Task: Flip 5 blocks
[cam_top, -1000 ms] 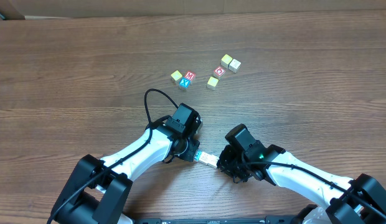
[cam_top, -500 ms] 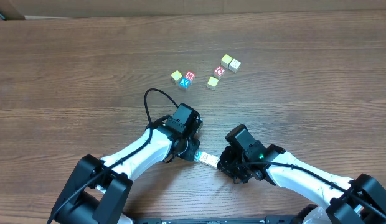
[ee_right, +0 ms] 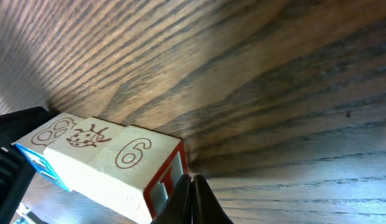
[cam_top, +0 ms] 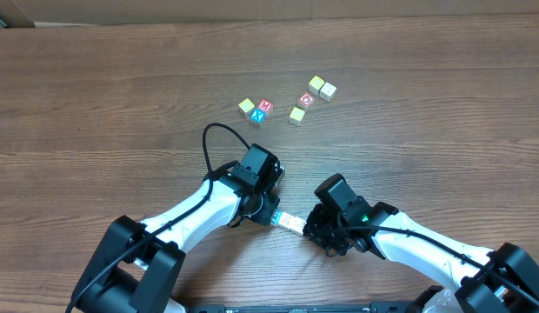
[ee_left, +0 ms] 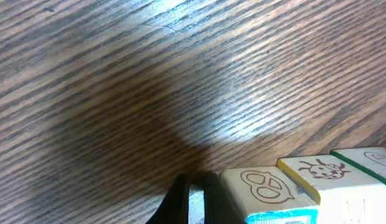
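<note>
A short row of three cream blocks [cam_top: 289, 223] lies on the table between my two grippers. In the left wrist view my left gripper [ee_left: 194, 196] is shut, its tips right beside the pretzel-print block [ee_left: 264, 186], which has a blue side face. Behind that come a ladybug block [ee_left: 320, 171] and a green-edged one [ee_left: 367, 160]. In the right wrist view my right gripper [ee_right: 193, 186] is shut against the red-framed side of the "6" block [ee_right: 134, 154], with the ladybug block [ee_right: 87, 138] beyond it. Nothing sits between either pair of fingers.
Several more blocks lie scattered at the far centre: a yellow one [cam_top: 246, 106], a red M [cam_top: 265, 106] beside a blue X [cam_top: 258, 116], another yellow [cam_top: 297, 115], a red one [cam_top: 307, 99] and a pale pair [cam_top: 322, 87]. A black cable [cam_top: 207, 143] loops off the left arm.
</note>
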`<action>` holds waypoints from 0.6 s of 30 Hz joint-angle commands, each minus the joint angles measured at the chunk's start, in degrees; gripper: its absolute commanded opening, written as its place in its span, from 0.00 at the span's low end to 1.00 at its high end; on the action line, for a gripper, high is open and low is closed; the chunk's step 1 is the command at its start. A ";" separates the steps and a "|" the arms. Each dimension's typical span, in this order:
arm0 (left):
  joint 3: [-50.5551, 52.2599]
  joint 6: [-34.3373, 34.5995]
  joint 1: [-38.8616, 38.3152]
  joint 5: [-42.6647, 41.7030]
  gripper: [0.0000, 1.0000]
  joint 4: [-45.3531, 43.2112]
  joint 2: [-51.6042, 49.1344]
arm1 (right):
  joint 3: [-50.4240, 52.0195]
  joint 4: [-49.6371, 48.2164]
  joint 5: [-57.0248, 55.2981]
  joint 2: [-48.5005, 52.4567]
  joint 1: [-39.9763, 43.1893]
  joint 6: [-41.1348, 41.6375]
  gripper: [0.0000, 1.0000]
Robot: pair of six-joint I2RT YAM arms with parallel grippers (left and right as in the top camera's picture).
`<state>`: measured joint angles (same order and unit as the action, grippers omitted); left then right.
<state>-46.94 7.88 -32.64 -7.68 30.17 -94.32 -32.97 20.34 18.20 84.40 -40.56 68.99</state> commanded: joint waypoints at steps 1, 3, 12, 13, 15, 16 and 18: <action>-0.04 -1.92 -0.39 0.24 0.04 -0.07 -1.05 | 0.15 -0.79 0.37 0.33 -0.33 -0.13 0.04; -0.04 -1.92 -0.39 0.35 0.04 -0.17 -1.05 | 0.15 -0.79 0.37 0.33 -0.33 -0.11 0.04; -0.04 -1.95 -0.39 0.44 0.04 -0.24 -1.05 | 0.15 -2.12 -0.76 0.33 -3.80 3.13 0.04; -0.04 -1.95 -0.39 0.48 0.04 -0.22 -1.05 | 0.15 -2.29 -0.85 0.33 -4.15 3.72 0.04; -0.04 -2.05 -0.39 0.63 0.04 -0.15 -1.05 | 0.15 -2.27 -1.20 0.33 -4.63 4.81 0.04; -0.04 -2.16 -0.39 0.63 0.04 -0.15 -1.05 | 0.15 -2.27 -1.31 0.33 -4.76 4.83 0.04; -0.04 -2.60 -0.39 0.61 0.04 -0.15 -1.05 | 0.15 -2.25 -1.38 0.33 -4.76 5.05 0.04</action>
<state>-46.94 6.85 -32.62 -7.05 30.15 -94.32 -32.97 18.90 17.58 84.44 -44.86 72.49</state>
